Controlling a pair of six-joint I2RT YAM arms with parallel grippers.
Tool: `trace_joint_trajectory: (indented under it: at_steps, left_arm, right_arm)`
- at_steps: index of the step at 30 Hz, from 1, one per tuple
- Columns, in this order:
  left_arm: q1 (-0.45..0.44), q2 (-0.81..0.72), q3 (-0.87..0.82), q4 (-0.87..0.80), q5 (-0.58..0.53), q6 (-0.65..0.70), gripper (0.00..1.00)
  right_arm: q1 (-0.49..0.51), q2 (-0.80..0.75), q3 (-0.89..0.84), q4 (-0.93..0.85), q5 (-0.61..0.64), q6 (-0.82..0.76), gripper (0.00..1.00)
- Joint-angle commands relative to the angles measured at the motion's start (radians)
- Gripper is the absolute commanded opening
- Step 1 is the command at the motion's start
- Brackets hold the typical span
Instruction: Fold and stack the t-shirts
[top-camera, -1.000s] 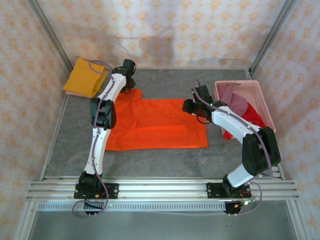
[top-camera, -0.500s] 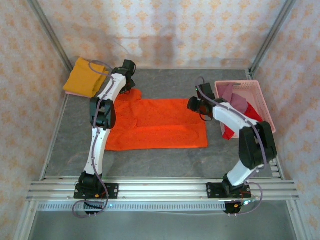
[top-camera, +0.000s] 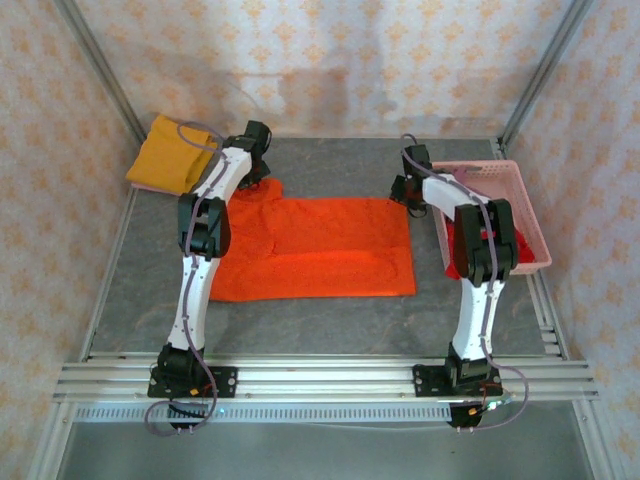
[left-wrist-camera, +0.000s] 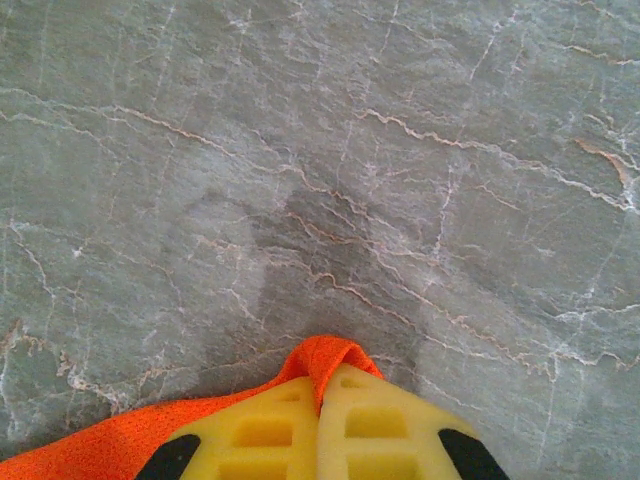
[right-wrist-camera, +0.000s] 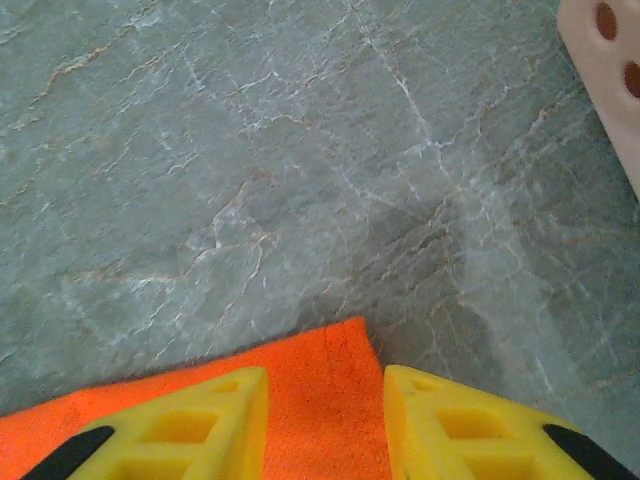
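White arms (top-camera: 192, 300), black joints (top-camera: 205, 225), grey looping cables (top-camera: 197, 124), yellow latticed jaws with black patches

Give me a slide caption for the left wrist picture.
The left gripper, shut on a pinched fold of the orange shirt, over the grey table.

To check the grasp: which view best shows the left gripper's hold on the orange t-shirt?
Left wrist: the left gripper is shut on a fold of the orange t-shirt. From above, the arm hides the pinch; right wrist shows another corner.
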Motion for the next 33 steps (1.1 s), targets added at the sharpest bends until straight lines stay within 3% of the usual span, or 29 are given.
trace_joint_trajectory:
  at_steps: [1,9,13,21,33]
  left_arm:
    - [0.004,-0.032,-0.023,-0.021,0.0,0.005,0.0]
    - [0.005,-0.038,-0.023,-0.019,0.007,0.008,0.0]
    - [0.006,-0.039,-0.024,-0.019,0.016,0.013,0.0]
    - [0.004,-0.106,-0.054,-0.01,0.015,0.035,0.0]
    - [0.005,-0.47,-0.454,0.12,-0.057,0.044,0.0]
  right_arm:
    - [-0.01,0.049,0.062,-0.067,0.009,-0.025,0.34]
    - [-0.009,0.111,0.107,-0.086,-0.012,-0.028,0.22]
    - [-0.01,0.1,0.098,-0.087,-0.017,-0.023,0.0]
    - [-0.01,0.01,0.049,-0.049,-0.012,-0.055,0.0]
    - [-0.01,-0.205,-0.189,0.093,-0.012,-0.052,0.0]
